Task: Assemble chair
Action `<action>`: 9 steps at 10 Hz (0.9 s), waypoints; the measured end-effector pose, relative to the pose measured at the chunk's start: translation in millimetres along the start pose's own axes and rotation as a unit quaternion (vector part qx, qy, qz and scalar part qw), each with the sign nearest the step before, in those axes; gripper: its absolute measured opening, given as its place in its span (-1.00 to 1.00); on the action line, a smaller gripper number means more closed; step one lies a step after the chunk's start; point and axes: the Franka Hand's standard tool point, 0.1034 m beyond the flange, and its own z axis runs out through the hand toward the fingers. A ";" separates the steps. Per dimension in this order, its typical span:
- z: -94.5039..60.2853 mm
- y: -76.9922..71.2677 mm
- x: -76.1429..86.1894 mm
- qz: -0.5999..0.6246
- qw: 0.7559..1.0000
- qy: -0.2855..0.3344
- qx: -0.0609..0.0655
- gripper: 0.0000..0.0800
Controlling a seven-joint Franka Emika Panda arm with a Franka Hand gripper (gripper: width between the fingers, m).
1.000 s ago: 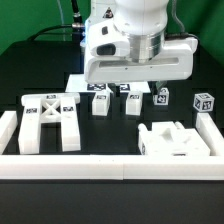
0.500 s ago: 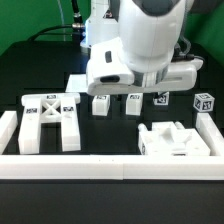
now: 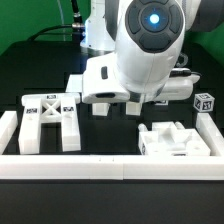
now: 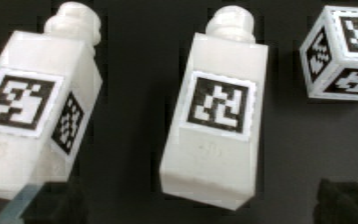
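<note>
Arm [image 3: 150, 45], glossy white w/ rounded shell, filled the mid of the exterior view. Chair parts lay loose on the matte black table [image 3: 30, 70], inside long blocky white border rails [image 3: 110, 167]. X-braced frame [image 3: 45, 120] lay flat at the exterior view's left. Stepped seat slab [image 3: 175, 140] sat at its right. Both were smooth white plastic. In the wrist view, two tapered posts [image 4: 220, 110] w/ rounded tips lay side by side, not touching, each w/ a b&w square tag. A small tagged cube [image 4: 345, 60] sat just beside them. Gripper [image 4: 185, 205] hung above, jaws wide apart, nothing held.
</note>
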 end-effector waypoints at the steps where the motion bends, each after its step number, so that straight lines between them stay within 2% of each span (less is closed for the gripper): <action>1: 4.4 -0.3 1.9 0.000 1.000 0.000 -0.001 0.62; 3: 13.2 -0.4 3.2 0.000 1.000 0.001 -0.002 0.62; 6: 19.4 -1.7 1.3 -0.001 1.000 -0.004 -0.002 -0.28; 9: 18.0 -2.1 1.8 -0.001 1.000 -0.002 -0.002 -0.28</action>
